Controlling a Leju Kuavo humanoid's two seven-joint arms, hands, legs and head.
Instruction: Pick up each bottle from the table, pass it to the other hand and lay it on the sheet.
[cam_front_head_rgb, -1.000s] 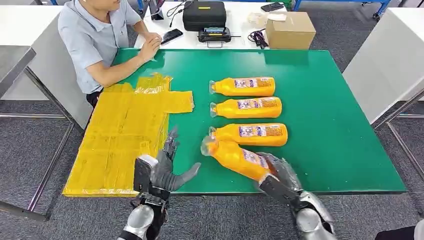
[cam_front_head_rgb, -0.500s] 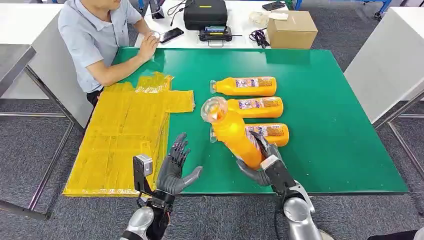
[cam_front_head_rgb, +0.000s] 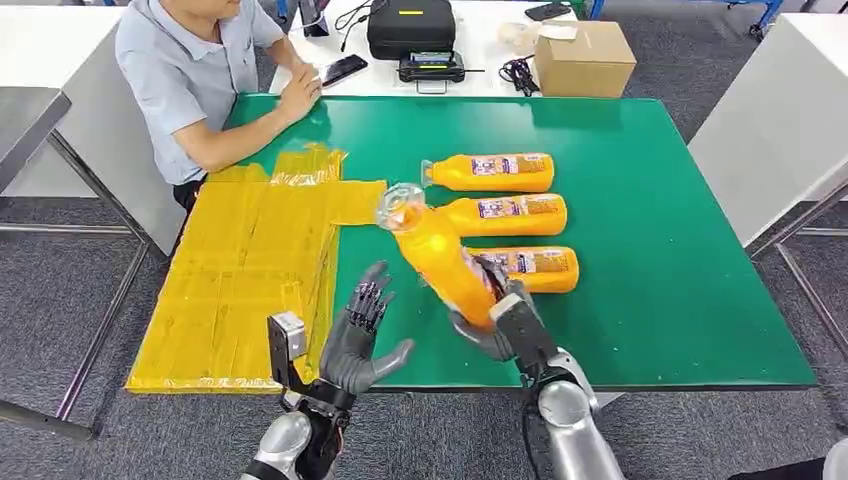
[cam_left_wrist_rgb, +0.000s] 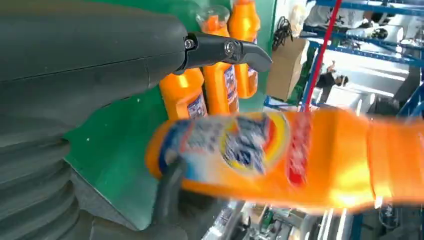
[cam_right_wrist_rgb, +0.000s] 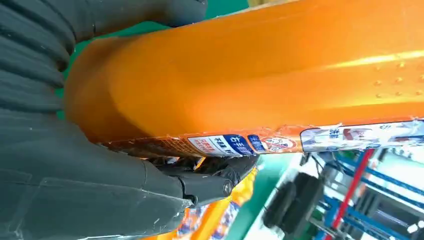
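A: Bottle (cam_front_head_rgb: 440, 260) is off the table, gripped at its base end by the right hand (cam_front_head_rgb: 495, 315), neck tilted up and toward the left hand (cam_front_head_rgb: 358, 335). Fingers wrapped round the lower body, thumb on the near side.

B: Why tilted like that?

A: My read: it's being presented for the pass. Neck and upper body stick out free, so the other hand has something to take.

B: Left hand state?

A: Holding nothing, fingers spread, palm turned toward the bottle. Near it, but apart; a gap of green table (cam_front_head_rgb: 650, 300) shows between them. Left wrist view has the bottle crossing just in front of the palm, blurred.

B: Where's the sheet?

A: Yellow sheet (cam_front_head_rgb: 240, 270) lies on the table's left part, beyond the left hand. Makes sense that the left hand is the receiving one, it's on that side.

B: Other bottles?

A: Three more bottles (cam_front_head_rgb: 490, 172) lying flat in a row mid-table, necks pointing toward the sheet, beside the held one. Person (cam_front_head_rgb: 190, 70) seated at the far left corner, arm resting on the table edge.
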